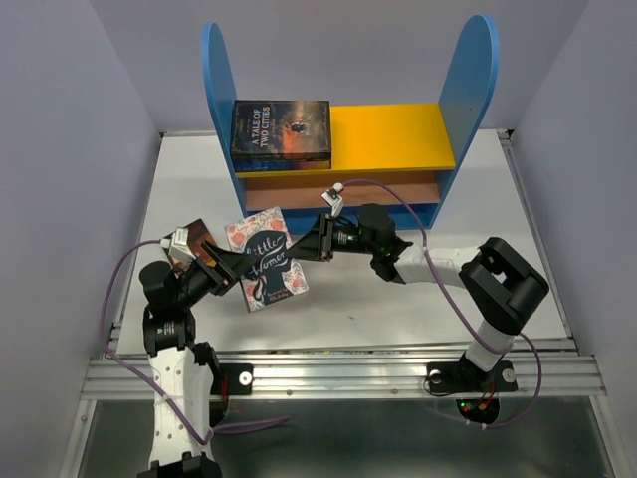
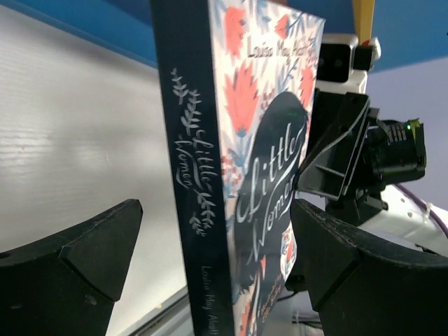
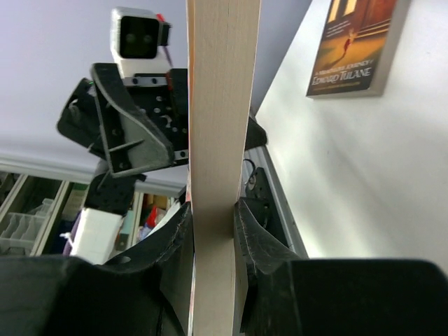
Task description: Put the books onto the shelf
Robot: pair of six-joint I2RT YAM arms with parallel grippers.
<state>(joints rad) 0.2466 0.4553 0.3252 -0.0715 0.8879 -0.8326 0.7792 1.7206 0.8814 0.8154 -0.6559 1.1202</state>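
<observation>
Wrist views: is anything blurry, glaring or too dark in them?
Left wrist view: the book is sharp, title readable; the table has a pale sheen; the left end effector's fingers are near black. Right wrist view: the book's page edge is bright, featureless.

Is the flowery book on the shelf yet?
No, the right gripper holds the Little Women book in front of the shelf.

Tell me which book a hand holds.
Little Women, floral cover, clamped in the right hand; A Tale of Two Cities lies on the shelf.

Right end effector [image 1: 309,242] grips Little Women book [image 1: 264,271] — shelf [image 1: 393,134] behind
</observation>
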